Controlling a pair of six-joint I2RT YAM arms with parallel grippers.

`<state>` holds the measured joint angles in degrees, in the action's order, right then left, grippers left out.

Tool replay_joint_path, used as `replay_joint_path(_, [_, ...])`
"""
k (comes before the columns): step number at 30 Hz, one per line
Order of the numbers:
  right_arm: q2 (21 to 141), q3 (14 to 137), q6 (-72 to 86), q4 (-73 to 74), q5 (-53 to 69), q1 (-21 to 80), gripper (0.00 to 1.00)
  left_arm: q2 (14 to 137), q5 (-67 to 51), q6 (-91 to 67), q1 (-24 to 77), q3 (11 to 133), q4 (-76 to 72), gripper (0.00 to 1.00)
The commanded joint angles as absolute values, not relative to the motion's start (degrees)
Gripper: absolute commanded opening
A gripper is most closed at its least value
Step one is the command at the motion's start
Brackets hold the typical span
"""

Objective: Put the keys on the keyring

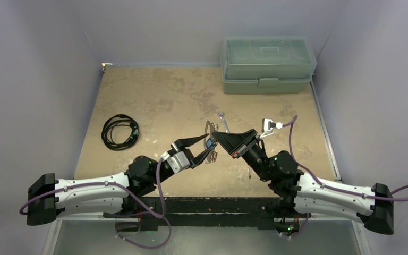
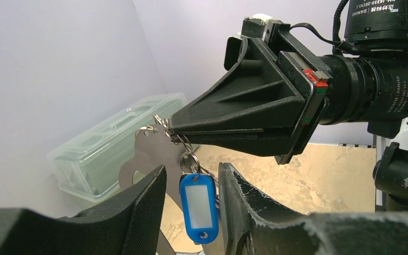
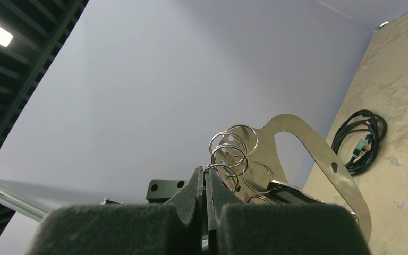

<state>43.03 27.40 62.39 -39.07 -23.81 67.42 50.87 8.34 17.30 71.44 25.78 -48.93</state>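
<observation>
Blue key tag hanging between open fingers

The left gripper [image 2: 191, 178] stood with its two black fingers [image 2: 138, 212] apart, and the blue key tag [image 2: 198, 208] with its white label hung between them from a small split ring, contact with either finger unclear. Just above, the right gripper [image 2: 172, 128] had its jaws pressed together on the small rings at the edge of the grey metal keyring [image 2: 150, 155]. A pale green lidded box [image 2: 106, 151] sat behind on the tan table [image 2: 329, 175].
</observation>
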Motion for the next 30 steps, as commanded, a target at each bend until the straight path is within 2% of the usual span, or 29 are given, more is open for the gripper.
replay_joint_path(1, [42.73,27.51,63.02,-43.21,-23.38,67.24,0.00,51.31,8.46,18.38,71.81,27.47,-52.43,0.42])
replay_joint_path(6, [42.74,27.41,62.91,-43.24,-23.33,67.24,0.00,50.61,7.74,17.67,71.81,27.45,-53.52,0.44])
replay_joint_path(18, [43.25,27.48,63.28,-43.94,-22.27,67.24,0.00,52.83,9.53,20.23,71.81,28.20,-55.19,0.31])
replay_joint_path(30, [44.10,27.11,63.98,-44.67,-21.32,67.24,0.00,54.40,14.90,22.47,71.81,27.52,-58.80,0.23])
